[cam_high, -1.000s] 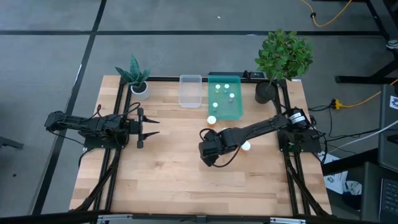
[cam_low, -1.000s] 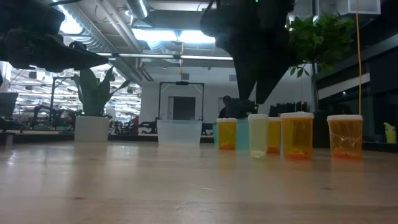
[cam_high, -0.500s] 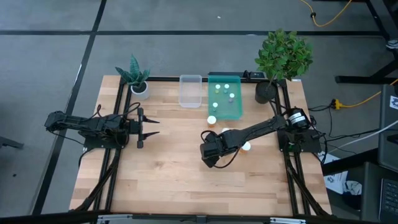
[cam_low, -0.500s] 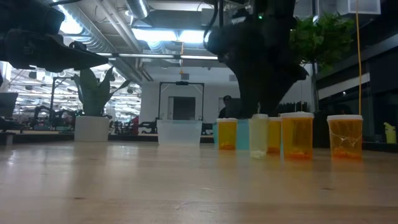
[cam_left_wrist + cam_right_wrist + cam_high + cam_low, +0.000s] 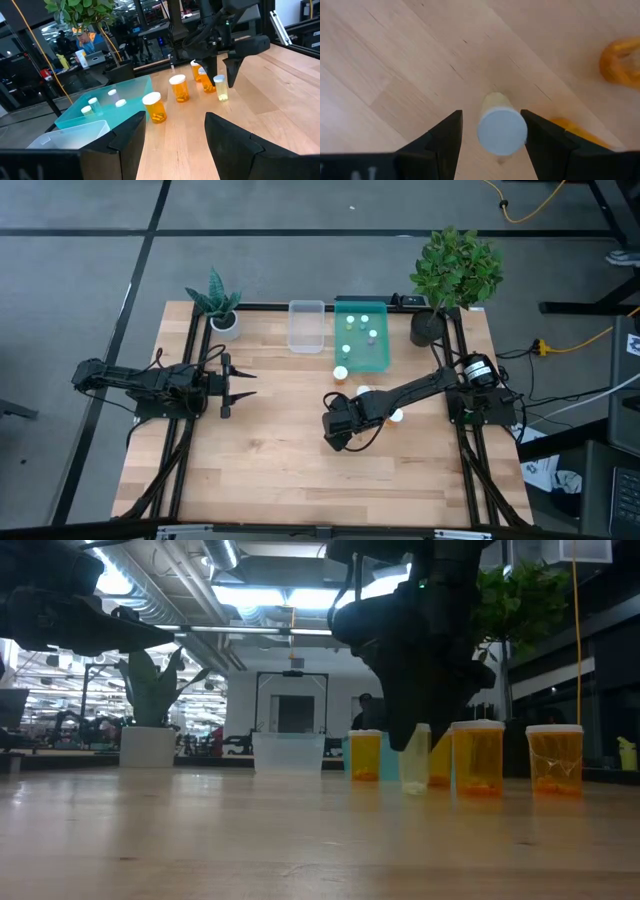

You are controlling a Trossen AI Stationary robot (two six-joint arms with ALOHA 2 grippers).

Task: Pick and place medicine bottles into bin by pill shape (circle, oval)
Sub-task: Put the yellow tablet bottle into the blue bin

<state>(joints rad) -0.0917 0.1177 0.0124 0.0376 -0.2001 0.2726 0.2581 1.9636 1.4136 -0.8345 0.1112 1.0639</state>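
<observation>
A small pale bottle with a white cap point(image 5: 502, 131) stands upright on the wooden table, also seen in the low view point(image 5: 415, 762) and the left wrist view point(image 5: 220, 88). My right gripper point(image 5: 492, 125) is open and points down over it, one finger on each side of the cap, with a gap on one side only. In the high view the gripper point(image 5: 338, 428) hides this bottle. Several orange bottles point(image 5: 478, 758) stand on the table close behind it. The teal bin point(image 5: 360, 358) holds four small bottles. The clear bin point(image 5: 306, 330) stands to its left. My left gripper point(image 5: 245, 384) waits open at the table's left.
A small plant in a white pot point(image 5: 224, 323) stands at the far left and a bushy plant in a dark pot point(image 5: 428, 328) at the far right. Loose white-capped bottles point(image 5: 340, 373) stand between the teal bin and my right gripper. Bare wood lies toward the near edge.
My right gripper has come down over the pale bottle, from fingertips above the cap to fingers on either side of it. The bottle has stayed upright in place.
</observation>
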